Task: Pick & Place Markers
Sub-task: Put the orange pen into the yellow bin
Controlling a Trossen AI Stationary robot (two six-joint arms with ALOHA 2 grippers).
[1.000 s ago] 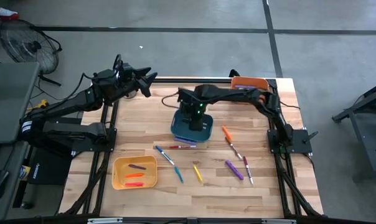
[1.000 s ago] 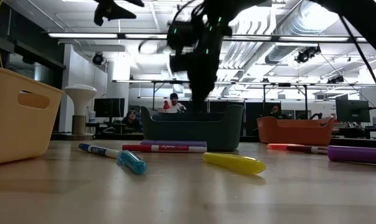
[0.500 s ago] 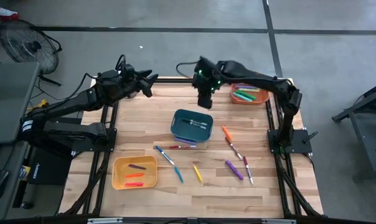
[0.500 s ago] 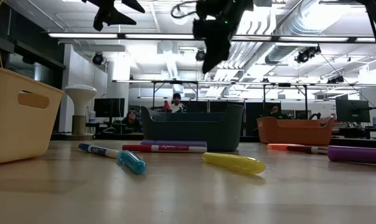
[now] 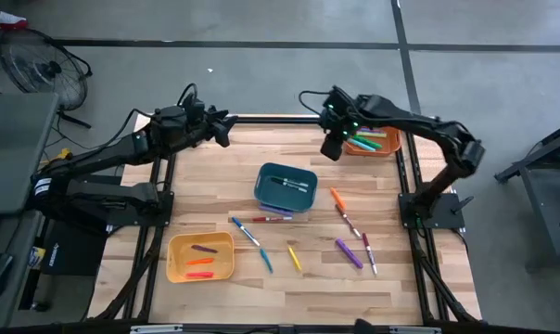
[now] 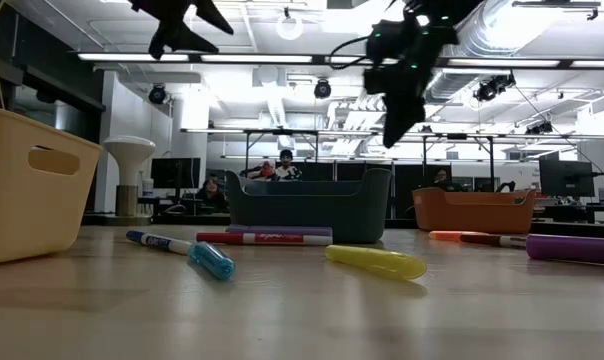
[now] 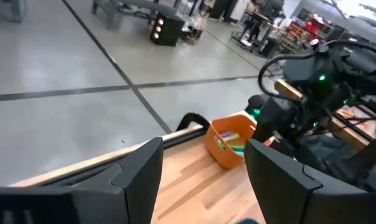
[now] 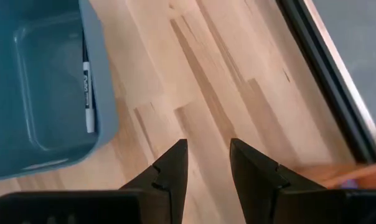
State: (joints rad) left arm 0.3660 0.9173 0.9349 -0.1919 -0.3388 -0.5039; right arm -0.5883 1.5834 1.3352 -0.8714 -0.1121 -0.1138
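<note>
Overhead, my right gripper [image 5: 332,148] hangs in the air between the teal bin [image 5: 286,186] and the orange bin [image 5: 373,142], fingers [image 8: 169,171] parted by a narrow gap, nothing between them, bare wood below. My left gripper [image 5: 226,130] waits high over the table's far left edge, fingers [image 7: 141,171] spread wide and empty. Markers [image 5: 347,223] lie scattered on the near half of the table: orange, purple and white-barrelled ones right of the teal bin, a red-and-white one [image 5: 263,219] just beside its near wall, blue and yellow ones nearer the front. A white-barrelled marker [image 8: 87,87] lies inside the teal bin. Green and purple ones sit in the orange bin, a few in the yellow bin [image 5: 200,257]. People sit at desks beyond the table.
</note>
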